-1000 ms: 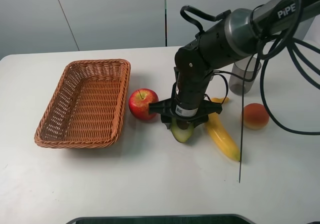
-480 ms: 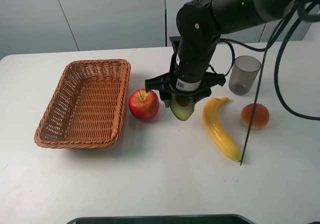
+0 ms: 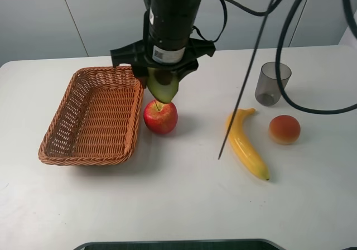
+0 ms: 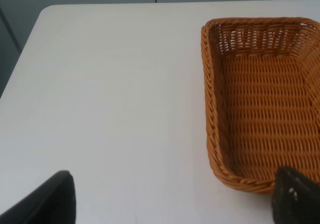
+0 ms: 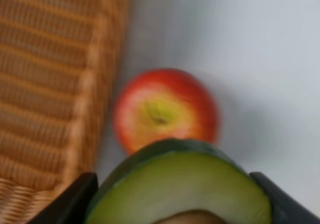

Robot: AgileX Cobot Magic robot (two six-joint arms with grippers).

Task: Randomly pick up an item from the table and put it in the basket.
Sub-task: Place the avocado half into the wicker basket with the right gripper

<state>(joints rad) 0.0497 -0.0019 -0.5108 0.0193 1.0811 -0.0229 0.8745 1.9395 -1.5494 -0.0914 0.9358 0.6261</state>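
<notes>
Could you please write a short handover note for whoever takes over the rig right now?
Right gripper: shut on the avocado half, held in the air above the red apple. It is beside the basket, not yet over it.
Left gripper: open and holding nothing, over bare table beside the basket.
Basket: on the table, nothing inside.
Done: avocado half picked up and off the table.
Left: carry it across over the basket, lower it and release.
</notes>
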